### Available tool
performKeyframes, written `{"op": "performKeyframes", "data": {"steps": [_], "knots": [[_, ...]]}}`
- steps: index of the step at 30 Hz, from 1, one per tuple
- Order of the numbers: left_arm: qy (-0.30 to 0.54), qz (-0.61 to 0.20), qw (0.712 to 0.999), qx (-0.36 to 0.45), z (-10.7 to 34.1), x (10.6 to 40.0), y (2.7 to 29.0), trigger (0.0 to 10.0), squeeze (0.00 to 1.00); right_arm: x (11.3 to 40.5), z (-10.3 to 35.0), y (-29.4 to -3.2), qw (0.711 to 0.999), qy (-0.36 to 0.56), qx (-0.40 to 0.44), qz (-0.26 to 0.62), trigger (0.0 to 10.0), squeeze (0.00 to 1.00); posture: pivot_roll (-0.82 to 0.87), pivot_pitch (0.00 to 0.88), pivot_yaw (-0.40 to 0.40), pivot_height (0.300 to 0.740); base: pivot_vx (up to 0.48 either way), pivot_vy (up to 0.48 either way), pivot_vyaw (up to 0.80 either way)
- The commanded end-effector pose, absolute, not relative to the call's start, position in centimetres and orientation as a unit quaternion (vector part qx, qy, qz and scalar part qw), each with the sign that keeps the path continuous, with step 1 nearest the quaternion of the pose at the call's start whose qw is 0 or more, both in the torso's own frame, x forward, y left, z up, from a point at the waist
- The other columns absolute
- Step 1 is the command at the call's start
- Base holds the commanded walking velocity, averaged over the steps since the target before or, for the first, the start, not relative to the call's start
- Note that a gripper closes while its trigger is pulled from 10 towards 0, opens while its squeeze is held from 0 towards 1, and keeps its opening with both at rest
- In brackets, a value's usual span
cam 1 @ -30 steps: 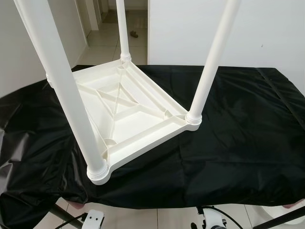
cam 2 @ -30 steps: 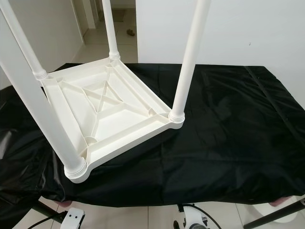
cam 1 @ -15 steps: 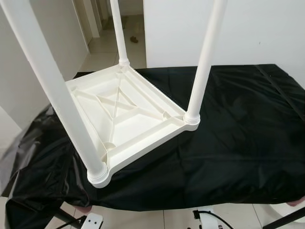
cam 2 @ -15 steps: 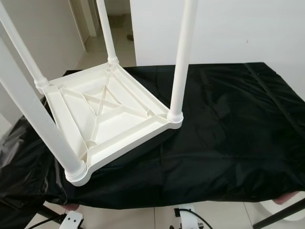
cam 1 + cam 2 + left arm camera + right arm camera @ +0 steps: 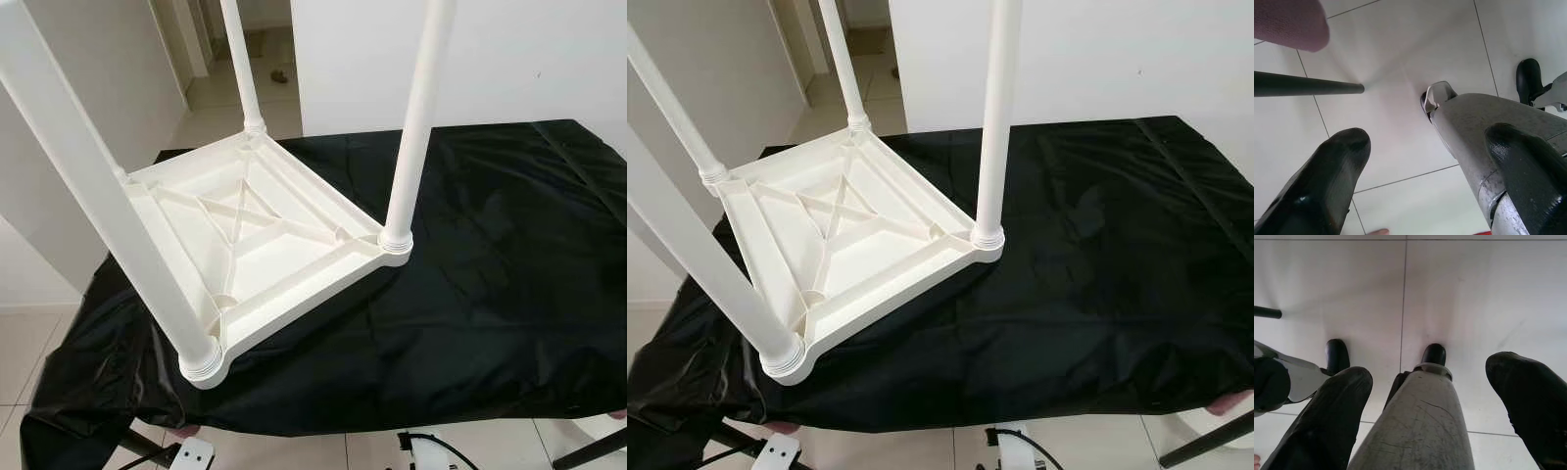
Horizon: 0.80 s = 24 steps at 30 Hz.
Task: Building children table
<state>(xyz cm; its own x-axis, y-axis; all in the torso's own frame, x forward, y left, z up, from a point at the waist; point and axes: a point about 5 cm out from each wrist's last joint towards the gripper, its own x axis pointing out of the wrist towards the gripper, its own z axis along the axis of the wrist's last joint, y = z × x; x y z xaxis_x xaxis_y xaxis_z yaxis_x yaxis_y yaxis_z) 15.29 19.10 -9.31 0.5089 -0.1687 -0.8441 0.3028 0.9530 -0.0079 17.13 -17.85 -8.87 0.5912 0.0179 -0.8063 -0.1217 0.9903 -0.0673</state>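
Observation:
A white plastic children's table (image 5: 245, 235) lies upside down on the left half of a work table draped in black cloth (image 5: 490, 255). Four white legs stand upright from its corners: a near-left leg (image 5: 108, 225), a near-right leg (image 5: 416, 127), a far leg (image 5: 245, 69) and a far-left leg (image 5: 671, 108). Both arms hang idle below the table's level. My left gripper (image 5: 1420, 176) is open over the tiled floor, with nothing in it. My right gripper (image 5: 1427, 411) is open too and also holds nothing; my own silver leg shows beyond it.
A white wall rises behind the work table, and a corridor with a tiled floor opens at the back left (image 5: 220, 69). Black stand legs (image 5: 1205, 441) slant under the table's near edge. The right half of the cloth lies bare.
The black cloth no longer spreads as far out on the left, so more of the floor at the left shows. The white table and its legs have not moved.

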Motion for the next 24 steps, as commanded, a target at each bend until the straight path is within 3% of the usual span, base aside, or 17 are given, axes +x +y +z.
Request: {"op": "performKeyframes", "data": {"steps": [1,24], "knots": [[0.481,-0.077,0.868,0.102,-9.5,14.8,20.0,10.0,0.0,16.8,-9.1,-17.5,0.886,0.459,-0.055,0.043,10.0,0.0,0.01,0.0,0.13,0.74,0.0,0.0,0.0],[0.482,-0.083,0.865,0.11,-9.5,14.7,20.5,10.0,0.0,17.6,-8.8,-16.3,0.892,0.449,-0.032,0.034,10.0,0.0,0.03,0.0,0.181,0.74,0.0,0.0,0.0]]}}
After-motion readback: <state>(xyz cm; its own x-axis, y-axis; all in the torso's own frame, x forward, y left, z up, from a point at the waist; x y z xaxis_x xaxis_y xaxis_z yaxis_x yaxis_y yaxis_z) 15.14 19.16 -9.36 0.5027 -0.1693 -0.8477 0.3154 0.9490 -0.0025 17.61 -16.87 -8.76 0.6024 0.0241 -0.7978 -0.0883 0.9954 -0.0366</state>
